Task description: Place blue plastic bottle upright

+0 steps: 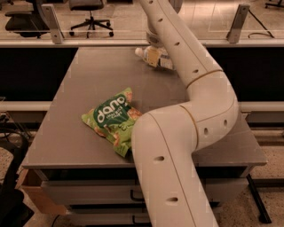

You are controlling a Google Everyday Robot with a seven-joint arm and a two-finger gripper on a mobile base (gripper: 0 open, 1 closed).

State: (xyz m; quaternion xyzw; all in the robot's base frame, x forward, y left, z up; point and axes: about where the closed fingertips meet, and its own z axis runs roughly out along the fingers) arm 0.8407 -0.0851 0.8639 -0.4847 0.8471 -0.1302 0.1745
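The blue plastic bottle (143, 53) lies on its side near the far edge of the grey table (80, 88), with its white cap pointing left. Only the cap end and a bit of label show; the arm hides the rest. My gripper (153, 54) is right at the bottle, coming down from the far side, and my white arm (195, 88) covers most of it. I cannot tell whether the gripper is touching the bottle.
A green chips bag (113, 119) lies near the table's front middle, partly hidden behind my arm's lower segment. A rail with metal posts (51, 20) runs behind the table. Office chairs (88, 13) stand beyond it. A cardboard box (31, 190) sits under the front left corner.
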